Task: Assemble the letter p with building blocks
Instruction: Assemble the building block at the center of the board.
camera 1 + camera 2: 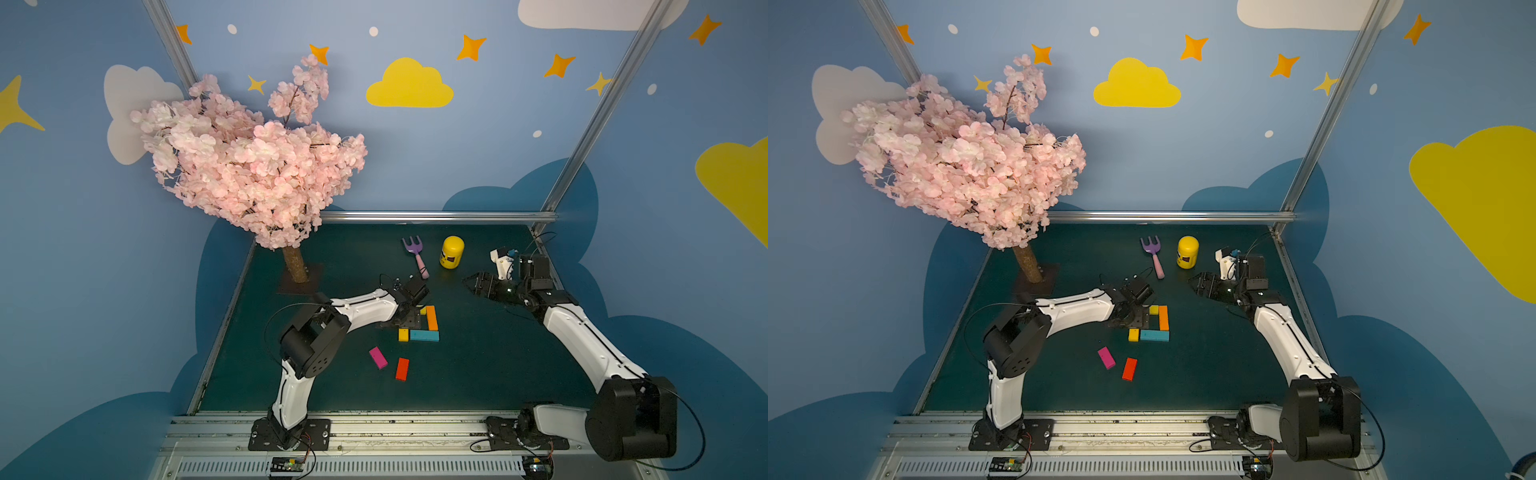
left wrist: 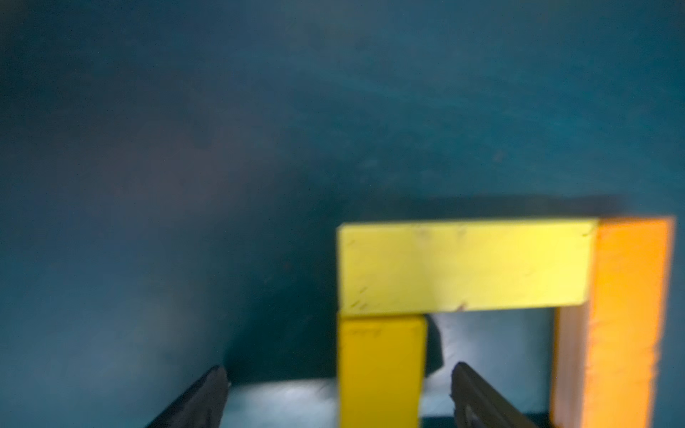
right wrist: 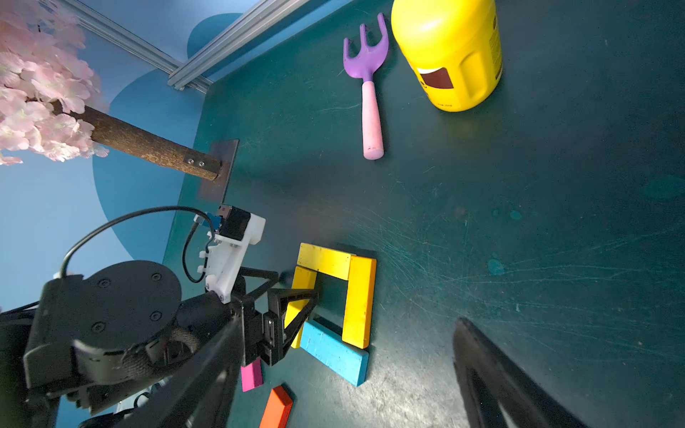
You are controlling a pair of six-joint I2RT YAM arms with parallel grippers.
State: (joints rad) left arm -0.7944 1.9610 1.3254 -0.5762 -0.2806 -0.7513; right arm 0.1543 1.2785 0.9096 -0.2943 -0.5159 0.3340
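Unfinished letter p (image 1: pixel 424 336), yellow-orange-teal loop (image 3: pixel 357 300) laid square, red block (image 1: pixel 402 369), magenta block (image 1: pixel 378 358) left loose, left end effector (image 2: pixel 339 368), right end effector (image 1: pixel 468 285) opened wide, empty

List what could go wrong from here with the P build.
1. The open left end effector straddles the yellow block on the table. A skewed retreat could drag that block away from the teal block it meets.
2. The red block and magenta block lie loose and angled, apart from the rest. Sliding them in as the stem could shove the yellow block, the teal block or the orange block out of line.
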